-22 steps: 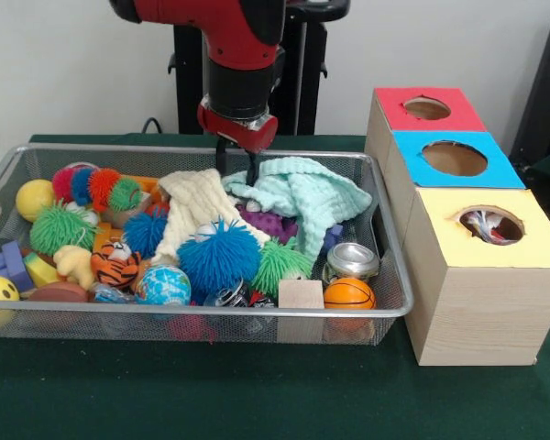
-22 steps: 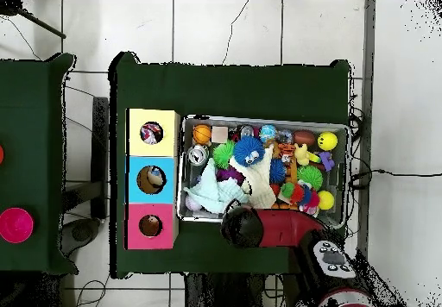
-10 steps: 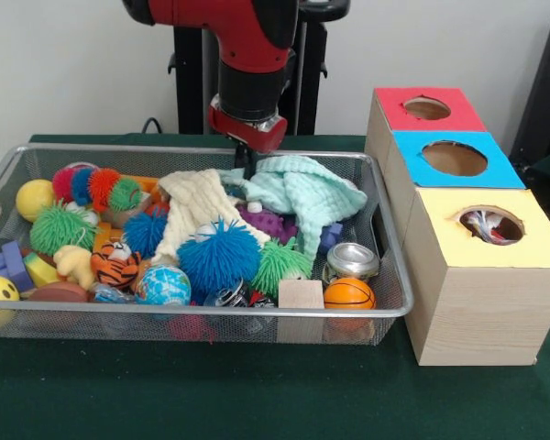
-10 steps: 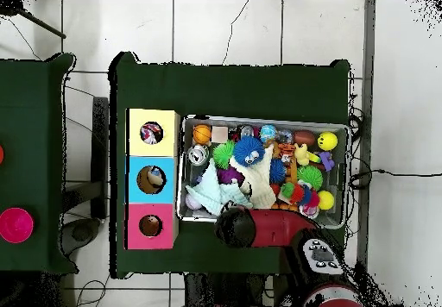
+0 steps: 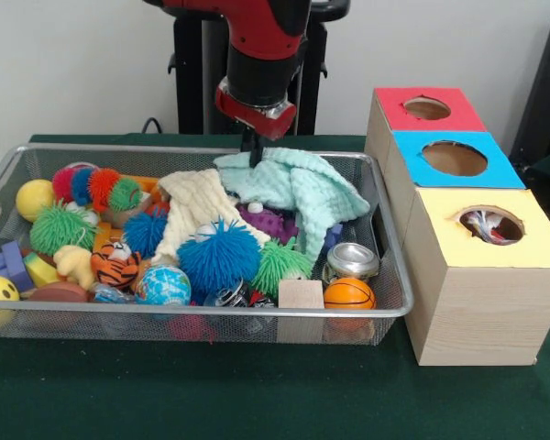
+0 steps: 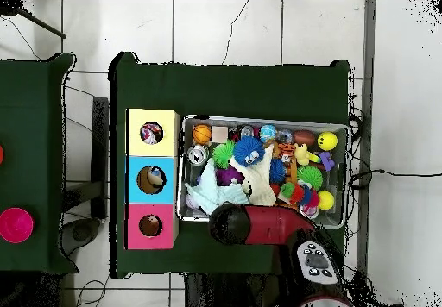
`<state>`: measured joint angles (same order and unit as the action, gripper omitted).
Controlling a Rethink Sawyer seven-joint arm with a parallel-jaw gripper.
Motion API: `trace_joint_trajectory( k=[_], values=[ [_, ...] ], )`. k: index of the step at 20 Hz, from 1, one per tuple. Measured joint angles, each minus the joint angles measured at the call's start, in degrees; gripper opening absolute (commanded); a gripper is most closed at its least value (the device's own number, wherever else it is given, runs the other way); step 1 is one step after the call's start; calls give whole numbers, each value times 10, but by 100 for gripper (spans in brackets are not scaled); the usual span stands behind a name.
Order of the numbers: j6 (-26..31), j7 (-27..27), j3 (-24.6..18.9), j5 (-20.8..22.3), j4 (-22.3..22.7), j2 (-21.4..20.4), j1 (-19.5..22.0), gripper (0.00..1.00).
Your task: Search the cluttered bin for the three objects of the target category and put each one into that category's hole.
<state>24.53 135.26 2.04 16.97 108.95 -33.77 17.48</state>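
My gripper (image 5: pixel 254 158) hangs over the back of the wire bin (image 5: pixel 211 313), shut on the back edge of a mint green cloth (image 5: pixel 304 190). The cloth's pinched edge is lifted, and the rest drapes over a purple bumpy toy (image 5: pixel 268 223). A cream cloth (image 5: pixel 194 211) lies just left of it. In the overhead view the arm's wrist (image 6: pixel 229 224) hides the gripper, and the mint cloth (image 6: pixel 210 193) shows at the bin's left end, next to the boxes.
The bin holds several spiky balls, a tiger ball (image 5: pixel 115 263), a globe ball (image 5: pixel 162 286), a small basketball (image 5: pixel 349 293), a metal can (image 5: pixel 352 260) and a wooden block (image 5: pixel 300 294). Beside it stand the red (image 5: pixel 467 112), blue (image 5: pixel 497 170) and yellow (image 5: pixel 524 244) hole boxes.
My gripper has closed on the mint cloth, risen and shifted right toward the boxes. The cloth's back edge has come up with it.
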Motion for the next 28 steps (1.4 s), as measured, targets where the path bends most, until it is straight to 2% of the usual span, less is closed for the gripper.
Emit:
trace_joint_trajectory(
  k=[3, 5, 8, 13, 19, 28],
  values=[
    [62, 0, -1, -18, -1, -26, -1, 0],
    [140, 0, -2, -30, -8, -55, -2, 0],
    [225, 0, -3, -39, -20, -86, -2, 0],
    [307, 0, -3, -41, -45, -122, -1, 0],
    [347, 0, -11, -42, -93, -143, 14, 0],
    [410, 0, -25, -43, -166, -144, 46, 0]
  ],
)
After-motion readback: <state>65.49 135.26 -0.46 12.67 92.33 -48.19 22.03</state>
